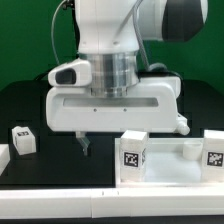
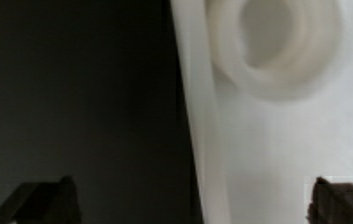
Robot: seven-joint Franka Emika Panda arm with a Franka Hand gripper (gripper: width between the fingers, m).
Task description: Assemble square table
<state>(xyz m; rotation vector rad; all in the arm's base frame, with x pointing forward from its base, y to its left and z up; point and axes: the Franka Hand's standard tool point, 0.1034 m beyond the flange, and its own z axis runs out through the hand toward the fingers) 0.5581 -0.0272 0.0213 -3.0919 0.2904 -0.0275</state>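
Observation:
The white square slab [image 2: 279,140] fills one side of the wrist view, with a round corner hole [image 2: 271,45] in it. In the exterior view the slab [image 1: 165,172] lies at the front right. Two tagged white legs [image 1: 133,152] [image 1: 213,153] stand at it. Another tagged leg [image 1: 22,140] lies apart on the black table at the exterior view's left. My gripper [image 1: 103,147] hangs low beside the slab, open and empty. In the wrist view the gripper [image 2: 194,205] has its dark fingertips [image 2: 45,200] wide apart, straddling the slab's edge.
A round white corner hole shows between the two legs at the slab. Another white piece [image 1: 3,158] sits at the left edge of the exterior view. A white strip [image 1: 60,205] runs along the front. A green wall stands behind.

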